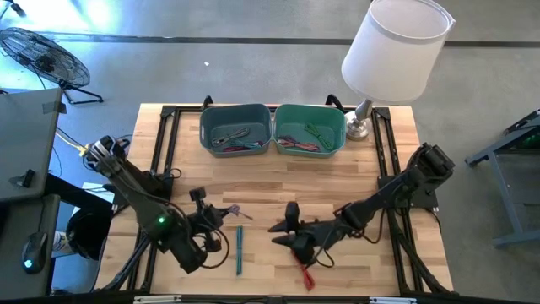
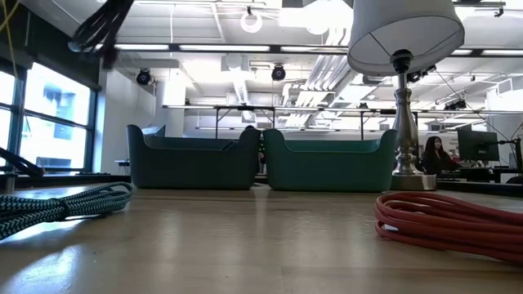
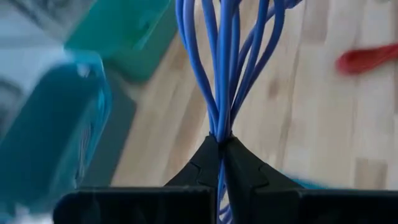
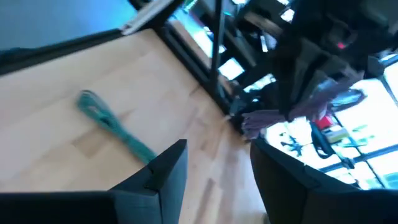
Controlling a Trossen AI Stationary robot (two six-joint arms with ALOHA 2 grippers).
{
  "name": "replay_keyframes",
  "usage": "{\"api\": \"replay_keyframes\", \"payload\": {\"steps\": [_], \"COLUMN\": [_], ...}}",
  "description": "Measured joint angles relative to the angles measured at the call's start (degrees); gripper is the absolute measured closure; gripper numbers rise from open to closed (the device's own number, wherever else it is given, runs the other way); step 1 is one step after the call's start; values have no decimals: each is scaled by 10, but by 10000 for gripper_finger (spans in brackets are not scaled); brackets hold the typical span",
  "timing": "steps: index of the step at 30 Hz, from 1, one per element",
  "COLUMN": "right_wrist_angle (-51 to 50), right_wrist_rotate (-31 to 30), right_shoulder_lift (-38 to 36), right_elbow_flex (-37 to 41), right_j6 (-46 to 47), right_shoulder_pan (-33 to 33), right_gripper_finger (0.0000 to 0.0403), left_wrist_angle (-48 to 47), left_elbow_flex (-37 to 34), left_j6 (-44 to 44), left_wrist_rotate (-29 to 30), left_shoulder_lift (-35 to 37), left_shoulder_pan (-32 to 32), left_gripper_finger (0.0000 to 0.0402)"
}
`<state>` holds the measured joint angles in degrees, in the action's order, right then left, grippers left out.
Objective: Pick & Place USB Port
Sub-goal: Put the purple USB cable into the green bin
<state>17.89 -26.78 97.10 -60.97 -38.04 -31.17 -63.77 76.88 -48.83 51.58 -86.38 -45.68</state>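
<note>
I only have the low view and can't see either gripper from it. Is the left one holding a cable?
Observer: Yes. The left gripper has its fingers shut on a looped blue cable, lifted above the table.
Operator: And the right one?
Observer: The right gripper is open and holds nothing. It is near the table's front, with the red cable just in front of it.
Operator: Are the bins empty?
Observer: No. From above, the blue-grey bin and the green bin both already have cables in them.
</note>
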Motion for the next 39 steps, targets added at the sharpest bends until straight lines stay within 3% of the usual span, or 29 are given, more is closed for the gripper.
{"api": "replay_keyframes", "payload": {"steps": [4,10,15,20,26,29,33,39], "right_wrist_angle": [26,80,127,169,235,245,227,202], "right_wrist_rotate": [-2,2,3,-3,-126,-147,-124,-35], "right_shoulder_lift": [0,0,0,0,0,0,0,0], "right_elbow_flex": [0,0,0,0,0,0,0,0], "right_j6": [-50,-128,-148,-150,-148,-128,-97,-78], "right_shoulder_pan": [5,2,7,15,13,12,5,-5], "right_gripper_finger": [235,235,235,235,235,235,235,235], "left_wrist_angle": [66,120,174,257,332,351,353,353], "left_elbow_flex": [0,0,0,0,0,1,1,0], "left_j6": [99,166,220,312,399,429,447,476], "left_wrist_rotate": [37,79,67,18,-20,-34,-36,-44], "left_shoulder_lift": [6,6,6,1,2,2,2,2], "left_shoulder_pan": [-1,2,13,30,41,41,41,41], "left_gripper_finger": [398,398,398,398,398,398,398,398]}}
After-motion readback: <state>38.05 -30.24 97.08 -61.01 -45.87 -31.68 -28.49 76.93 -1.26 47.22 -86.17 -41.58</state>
